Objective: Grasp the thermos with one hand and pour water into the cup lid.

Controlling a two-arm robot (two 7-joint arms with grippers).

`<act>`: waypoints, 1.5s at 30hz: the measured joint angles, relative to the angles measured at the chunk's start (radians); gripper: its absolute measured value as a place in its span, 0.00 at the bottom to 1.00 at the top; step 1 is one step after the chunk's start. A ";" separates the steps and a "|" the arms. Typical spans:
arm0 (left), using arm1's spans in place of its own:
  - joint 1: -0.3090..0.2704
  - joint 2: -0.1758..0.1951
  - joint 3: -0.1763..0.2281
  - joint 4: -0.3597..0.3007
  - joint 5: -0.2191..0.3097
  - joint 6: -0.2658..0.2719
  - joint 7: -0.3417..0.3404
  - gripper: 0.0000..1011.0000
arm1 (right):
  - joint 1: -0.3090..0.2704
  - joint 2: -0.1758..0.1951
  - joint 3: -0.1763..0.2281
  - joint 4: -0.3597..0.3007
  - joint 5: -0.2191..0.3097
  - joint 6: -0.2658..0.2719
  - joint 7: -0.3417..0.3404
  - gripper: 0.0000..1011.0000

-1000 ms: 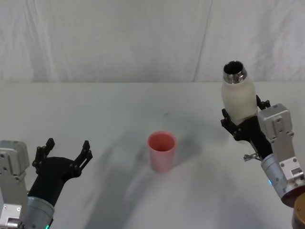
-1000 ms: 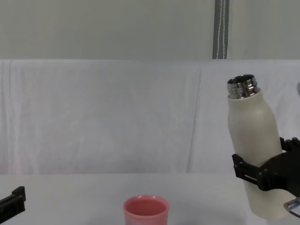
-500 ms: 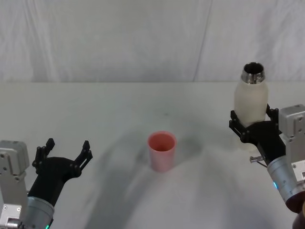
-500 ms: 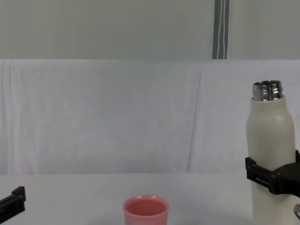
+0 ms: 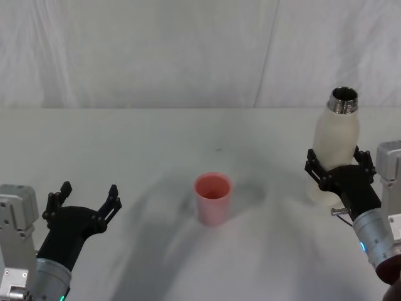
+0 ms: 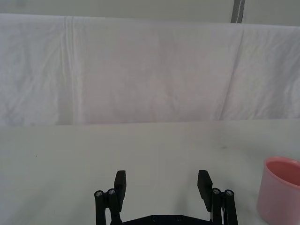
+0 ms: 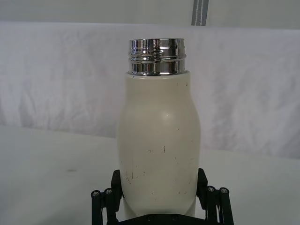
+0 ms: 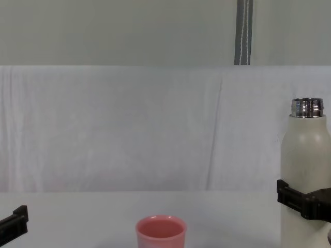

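Right gripper (image 5: 336,177) clamped on the upright cream-white steel-necked thermos (image 5: 333,143) near the white bench's (image 5: 156,144) right edge — small salmon-pink cup lid (image 5: 212,198) mid-bench, left gripper (image 5: 86,200) spread apart near the front-left corner.

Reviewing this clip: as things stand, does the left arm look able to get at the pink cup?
Probably yes. The left gripper hangs open low over the table, and the stretch between it and the cup is bare. The right gripper is off at the far side, shut on the bottle.

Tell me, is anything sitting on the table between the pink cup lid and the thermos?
No. In the head view, only bare white table lies between the cup lid and the thermos, which the right claw grips.
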 joint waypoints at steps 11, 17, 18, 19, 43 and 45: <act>0.000 0.000 0.000 0.000 0.000 0.000 0.000 0.99 | -0.006 -0.012 0.004 0.011 0.018 -0.013 -0.008 0.94; 0.000 0.000 0.000 0.000 0.000 0.000 0.000 0.99 | -0.006 -0.012 0.004 0.025 0.018 -0.034 -0.009 0.94; 0.000 0.000 0.000 0.000 0.000 0.000 0.000 0.99 | -0.005 -0.011 0.004 0.029 0.018 -0.040 -0.009 0.94; 0.000 0.000 0.000 0.000 0.000 0.000 0.000 0.99 | -0.005 -0.011 0.004 0.031 0.018 -0.044 -0.009 0.94; 0.000 0.000 0.000 0.000 0.000 0.000 0.000 0.99 | 0.007 -0.007 0.007 0.079 0.015 -0.094 -0.004 0.94; 0.000 0.000 0.000 0.000 0.000 0.000 0.000 0.99 | 0.008 -0.007 0.007 0.082 0.015 -0.097 -0.004 0.94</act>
